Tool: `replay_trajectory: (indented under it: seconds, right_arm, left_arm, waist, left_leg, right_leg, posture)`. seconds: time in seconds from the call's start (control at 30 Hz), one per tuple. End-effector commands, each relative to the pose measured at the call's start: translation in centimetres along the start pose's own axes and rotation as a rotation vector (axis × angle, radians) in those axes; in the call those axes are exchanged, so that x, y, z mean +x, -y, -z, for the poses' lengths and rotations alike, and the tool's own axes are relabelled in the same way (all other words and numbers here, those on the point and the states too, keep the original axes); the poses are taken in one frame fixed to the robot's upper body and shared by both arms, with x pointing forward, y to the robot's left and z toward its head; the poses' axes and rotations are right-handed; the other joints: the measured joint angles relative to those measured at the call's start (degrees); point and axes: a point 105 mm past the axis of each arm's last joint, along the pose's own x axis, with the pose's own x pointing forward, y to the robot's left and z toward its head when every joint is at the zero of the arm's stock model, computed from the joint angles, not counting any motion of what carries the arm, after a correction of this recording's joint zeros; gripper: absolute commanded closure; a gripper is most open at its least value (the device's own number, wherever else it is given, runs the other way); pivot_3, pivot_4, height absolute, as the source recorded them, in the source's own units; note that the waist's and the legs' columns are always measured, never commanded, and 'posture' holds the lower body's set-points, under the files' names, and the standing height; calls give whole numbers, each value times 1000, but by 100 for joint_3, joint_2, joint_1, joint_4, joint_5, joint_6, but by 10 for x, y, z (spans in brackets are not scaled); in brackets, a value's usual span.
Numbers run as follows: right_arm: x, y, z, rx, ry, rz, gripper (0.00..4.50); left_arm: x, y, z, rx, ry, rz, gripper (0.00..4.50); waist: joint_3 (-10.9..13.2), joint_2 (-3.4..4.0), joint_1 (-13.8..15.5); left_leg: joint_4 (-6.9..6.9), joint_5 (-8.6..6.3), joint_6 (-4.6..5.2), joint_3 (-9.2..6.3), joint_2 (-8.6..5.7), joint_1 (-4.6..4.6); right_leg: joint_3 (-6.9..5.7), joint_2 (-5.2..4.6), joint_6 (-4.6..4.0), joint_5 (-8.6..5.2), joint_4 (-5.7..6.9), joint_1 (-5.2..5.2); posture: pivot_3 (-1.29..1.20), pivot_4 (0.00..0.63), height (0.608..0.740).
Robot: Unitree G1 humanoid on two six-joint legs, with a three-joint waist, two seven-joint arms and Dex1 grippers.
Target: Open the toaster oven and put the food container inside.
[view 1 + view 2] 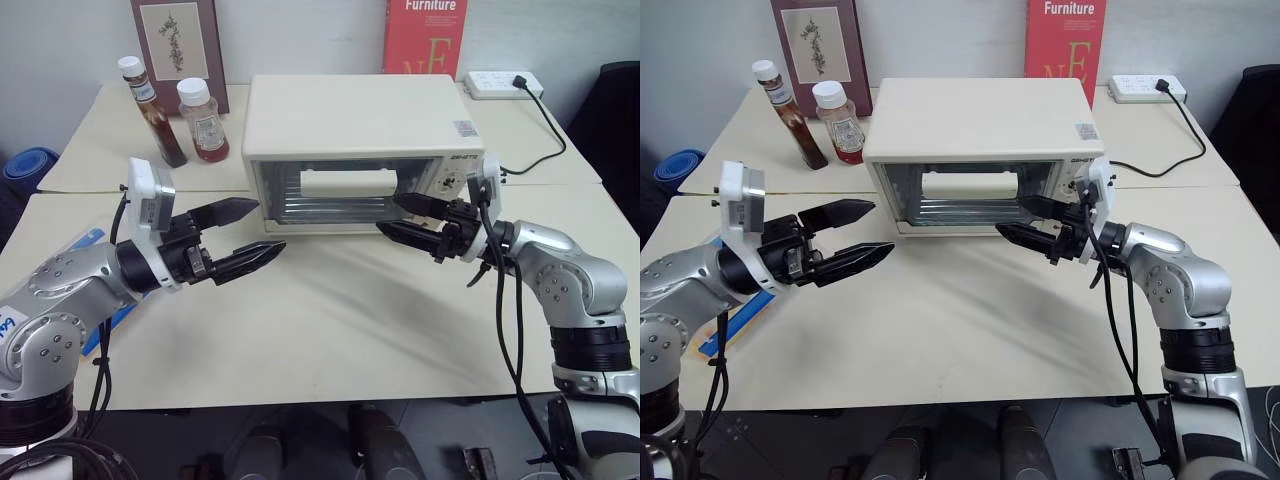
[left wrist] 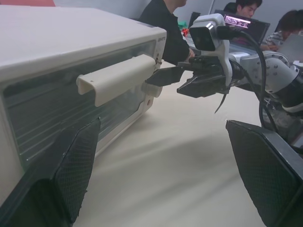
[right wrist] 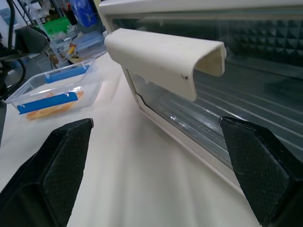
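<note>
My left arm [image 1: 90, 285] hides most of the food container [image 3: 57, 92]. My right gripper [image 1: 412, 218] covers the toaster oven's [image 1: 350, 120] knobs. Its inside is dim behind the glass door [image 3: 222, 113].

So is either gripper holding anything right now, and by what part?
Nothing is held. The left gripper and right gripper are both open, in front of the toaster oven, whose door is shut.

My arms are silver metal with round, screw-studded joints. Black cables loop along them. Each wrist carries a white camera block above black, textured fingers [image 2: 78, 175].
</note>
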Motion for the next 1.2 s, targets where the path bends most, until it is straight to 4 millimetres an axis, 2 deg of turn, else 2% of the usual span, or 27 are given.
replay_trajectory:
  seconds: [0.03, 0.23, 0.37, 0.47, 0.5, 0.7, 0.87, 0.9, 1.03, 1.2]
  right_arm:
    - [2, -15, -19, -65, 31, -85, 45]
    - [5, -43, -17, -63, 26, -197, 45]
    - [1, -61, -2, -46, -11, -253, 45]
    - [-2, -67, 8, -32, -18, -257, 0]
    - [-3, -69, 13, -27, -22, -256, 0]
    - [-13, -69, 36, 18, -43, -200, 0]
    - [-17, -73, 43, 35, -41, -182, 0]
    - [-18, -74, 43, 38, -37, -176, 0]
    - [-26, -73, 43, 26, -36, -110, 0]
    - [-60, -75, 50, 26, -105, -1, 0]
  left_arm:
    - [3, 2, -11, 47, 30, 5, 0]
    - [10, -1, -13, 61, 38, 8, 0]
    - [16, -15, -24, 88, 80, -40, 0]
    - [22, -30, -29, 123, 76, -85, 582]
    - [25, -34, -27, 149, 45, -95, 897]
    - [37, -48, -2, 260, -122, -83, 2794]
    - [41, -53, 17, 311, -214, -56, 4309]
    - [42, -53, 22, 329, -240, -45, 4479]
    - [42, -48, 39, 361, -315, 12, 4479]
    - [42, -41, 54, 355, -353, 61, 4479]
  waist:
    - [0, 0, 9]
    - [0, 0, 5]
    - [0, 0, 10]
    - [1, 1, -18]
    - [1, 1, -24]
    - [1, 1, -23]
    - [1, 1, -2]
    - [1, 1, 3]
    - [1, 1, 16]
    - [1, 1, 35]
  left_leg:
    - [0, 0, 0, -2, 1, 0]
    - [0, 0, 0, -3, 1, 1]
    - [0, 0, 0, -7, 3, 0]
    - [0, 0, 0, -1, 3, 1]
    - [0, 0, 0, -1, 2, 2]
    - [-5, 0, 0, 2, 3, 6]
    - [-5, 0, 0, 1, 3, 6]
    - [-5, 0, 0, 1, 3, 6]
    - [-5, 0, 0, -1, 3, 3]
    - [-5, 0, 0, -4, -1, -3]
  right_leg:
    - [-1, 1, 0, 0, 1, -1]
    - [-3, 2, 0, 0, 2, 1]
    - [-6, 4, -1, 0, 3, 0]
    - [-3, 5, -1, 0, 4, -2]
    - [-3, 6, 0, 0, 5, -1]
    - [0, 10, -1, -1, 4, -1]
    - [0, 10, -1, -1, 4, 0]
    - [0, 10, -1, -1, 4, 0]
    - [-1, 9, -1, -2, 1, 0]
    - [-1, 4, 3, -4, -4, 1]
  posture:
    - [0, 150, 740]
    - [0, 150, 740]
    - [0, 150, 740]
    - [0, 150, 740]
    - [0, 150, 740]
    - [0, 150, 740]
    - [0, 150, 740]
    - [0, 150, 740]
    - [0, 150, 740]
    - [0, 150, 740]
